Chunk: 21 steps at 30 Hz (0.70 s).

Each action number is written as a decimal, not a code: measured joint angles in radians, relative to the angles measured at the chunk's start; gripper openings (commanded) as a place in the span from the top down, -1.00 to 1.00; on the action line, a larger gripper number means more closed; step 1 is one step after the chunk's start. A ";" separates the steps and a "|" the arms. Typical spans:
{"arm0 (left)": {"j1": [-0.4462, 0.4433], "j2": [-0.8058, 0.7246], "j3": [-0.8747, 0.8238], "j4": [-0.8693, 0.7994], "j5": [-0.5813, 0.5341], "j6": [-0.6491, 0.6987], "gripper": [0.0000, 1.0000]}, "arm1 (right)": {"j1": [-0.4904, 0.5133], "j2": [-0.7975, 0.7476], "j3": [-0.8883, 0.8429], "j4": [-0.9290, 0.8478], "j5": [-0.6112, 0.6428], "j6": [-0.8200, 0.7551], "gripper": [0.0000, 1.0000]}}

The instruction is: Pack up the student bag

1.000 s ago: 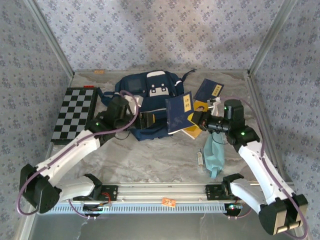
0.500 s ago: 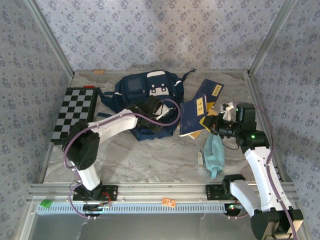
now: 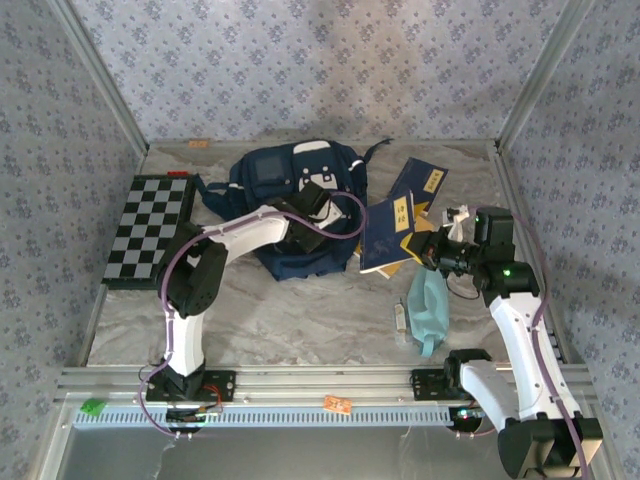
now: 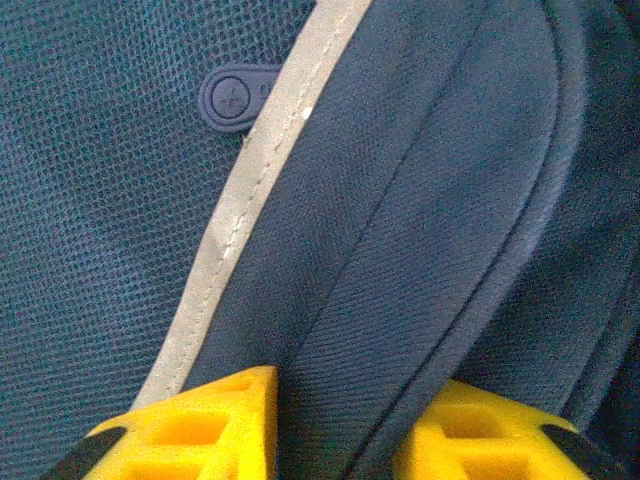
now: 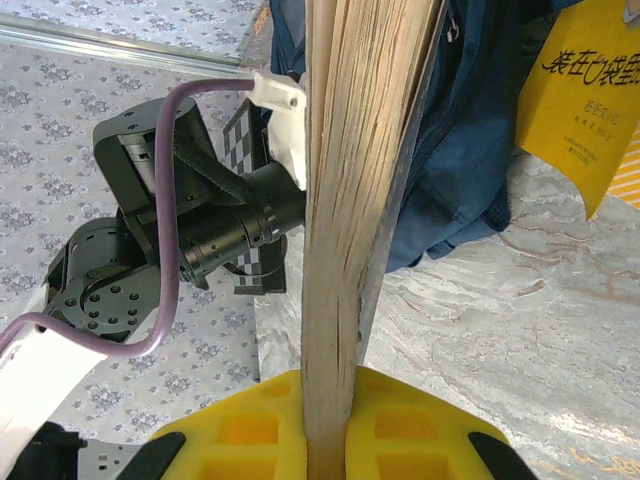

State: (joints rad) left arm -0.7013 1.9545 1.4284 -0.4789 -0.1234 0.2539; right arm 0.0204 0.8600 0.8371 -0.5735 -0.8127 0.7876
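The bag [image 3: 295, 205] lies at the far middle of the worktop [image 3: 300, 310], front panel up. My left arm reaches across it, and my left jaws sit on its right part. From the wrist, my yellow fingers [image 4: 190, 420] stand a little apart, with a padded ridge of navy fabric running between them. Whether they pinch it I cannot tell.

My right jaws are closed on a blue book [image 3: 385, 232], gripping it by one edge. It stands tilted just right of the bag, its page edges facing my wrist camera. A second blue book [image 3: 420, 180] lies farther back, and a yellow book [image 5: 590, 100] shows to the right of the held one. A teal pouch [image 3: 428, 305] lies on the worktop by my right arm. A checkerboard [image 3: 150, 228] sits left of the bag.
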 measured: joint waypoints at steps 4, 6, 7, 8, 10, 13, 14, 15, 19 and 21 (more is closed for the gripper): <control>0.001 0.000 0.040 -0.046 0.003 0.004 1.00 | -0.031 0.010 0.000 -0.023 -0.016 -0.025 1.00; 0.001 -0.013 0.067 -0.080 -0.005 0.000 1.00 | -0.042 0.014 0.005 -0.055 -0.015 -0.048 1.00; 0.001 -0.026 0.078 -0.097 -0.010 0.000 1.00 | -0.043 0.018 0.010 -0.075 -0.013 -0.060 1.00; 0.002 -0.046 0.093 -0.116 -0.020 0.000 1.00 | -0.042 0.023 0.016 -0.089 -0.014 -0.071 1.00; 0.004 -0.084 0.123 -0.146 -0.034 0.000 1.00 | -0.039 0.029 0.020 -0.105 -0.016 -0.082 1.00; 0.016 -0.152 0.185 -0.190 -0.049 0.001 1.00 | -0.003 0.031 0.018 -0.104 -0.010 -0.079 1.00; 0.024 -0.171 0.214 -0.206 -0.051 0.001 1.00 | 0.024 0.032 0.016 -0.095 -0.008 -0.071 1.00; 0.032 -0.184 0.238 -0.217 -0.053 0.003 1.00 | 0.054 0.035 0.011 -0.078 -0.006 -0.061 1.00; 0.061 -0.208 0.339 -0.274 -0.074 0.017 1.00 | 0.213 0.082 -0.002 0.014 0.027 -0.006 1.00; 0.067 -0.212 0.351 -0.292 -0.080 0.026 1.00 | 0.279 0.111 -0.002 0.051 0.046 0.011 1.00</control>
State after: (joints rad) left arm -0.6346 1.7428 1.7798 -0.7712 -0.2039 0.2802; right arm 0.2996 0.9714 0.8352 -0.5228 -0.7666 0.7986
